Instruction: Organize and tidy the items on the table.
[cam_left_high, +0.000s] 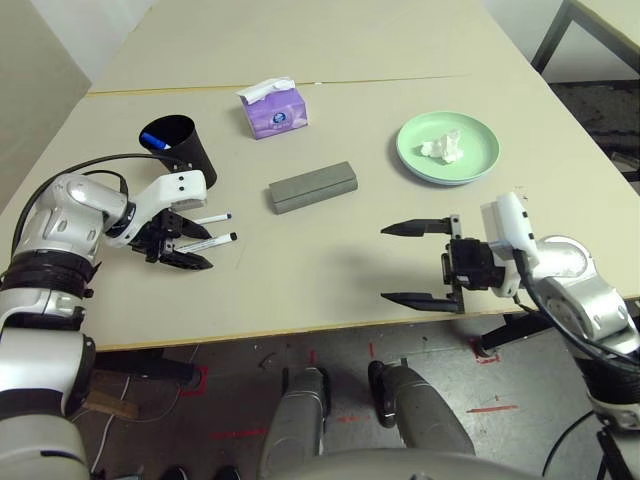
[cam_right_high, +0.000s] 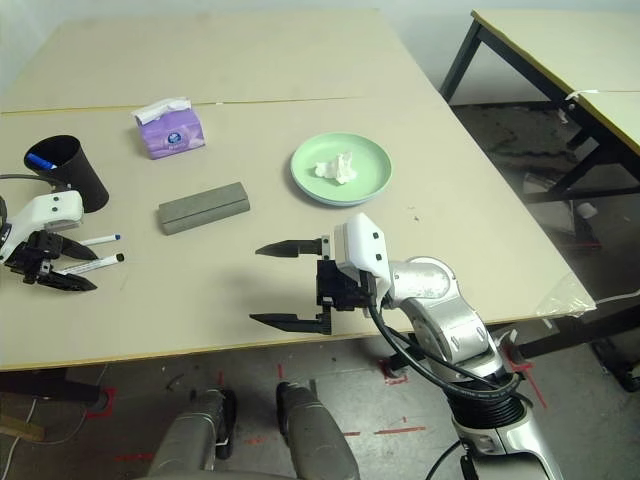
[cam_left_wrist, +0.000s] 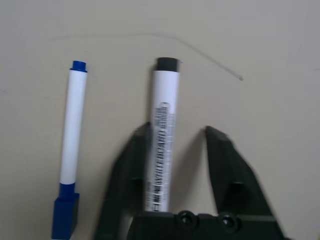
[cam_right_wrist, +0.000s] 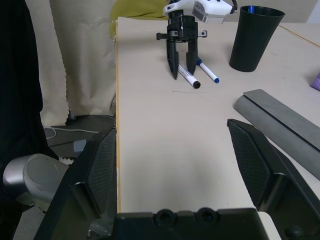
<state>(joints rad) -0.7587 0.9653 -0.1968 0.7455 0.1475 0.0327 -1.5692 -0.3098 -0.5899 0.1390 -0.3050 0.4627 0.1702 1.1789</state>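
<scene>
Two thin white markers lie on the table (cam_left_high: 300, 270) at its left front. My left gripper (cam_left_high: 185, 252) is down over the black-capped marker (cam_left_wrist: 162, 135), fingers astride it. One finger (cam_left_wrist: 131, 165) touches it and a gap shows at the other, so the gripper is open. The blue-capped marker (cam_left_wrist: 70, 150) lies just beside, on the cup's side. A grey oblong glasses case (cam_left_high: 313, 186) lies mid-table. A crumpled white tissue (cam_left_high: 442, 148) sits on the green plate (cam_left_high: 480, 165) at the back right. My right gripper (cam_left_high: 385, 264) hovers wide open and empty near the front edge.
A black cup (cam_left_high: 185, 150) with a blue item inside stands just behind the left gripper. A purple tissue box (cam_left_high: 273, 110) sits further back by the seam line. More tables (cam_right_high: 560, 40) stand off to the right.
</scene>
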